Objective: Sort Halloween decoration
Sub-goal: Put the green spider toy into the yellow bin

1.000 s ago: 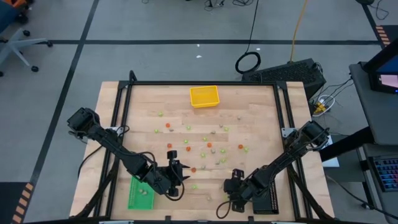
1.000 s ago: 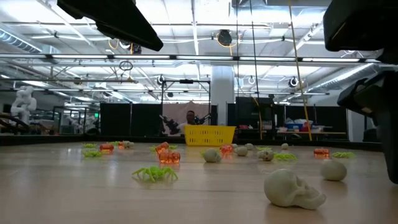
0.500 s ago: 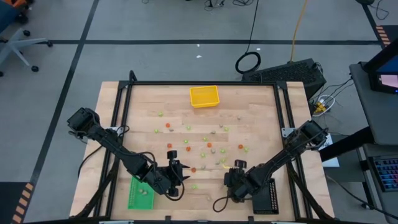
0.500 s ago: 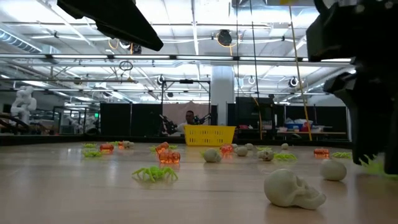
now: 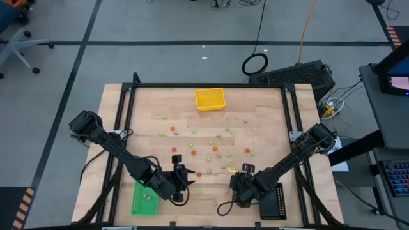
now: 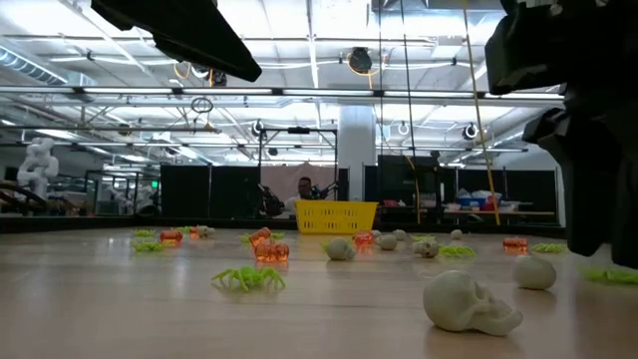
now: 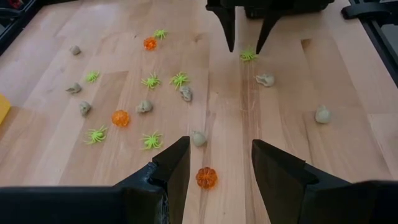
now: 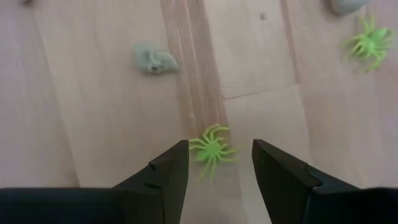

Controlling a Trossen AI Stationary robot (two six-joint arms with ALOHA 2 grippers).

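Still sorting early, with most Halloween decoration (image 5: 209, 151) scattering the table (image 5: 268, 108) beyond both end effectors, right end effector (image 8: 214, 163) hanging open around a green spider (image 8: 212, 149), left end effector (image 7: 214, 163) waiting open over an orange pumpkin (image 7: 206, 177).

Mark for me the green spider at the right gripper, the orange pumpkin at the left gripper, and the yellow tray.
green spider (image 8: 212, 149), right wrist view, on its body.
orange pumpkin (image 7: 206, 177), left wrist view, on its middle.
yellow tray (image 5: 210, 99), high view, on its floor.
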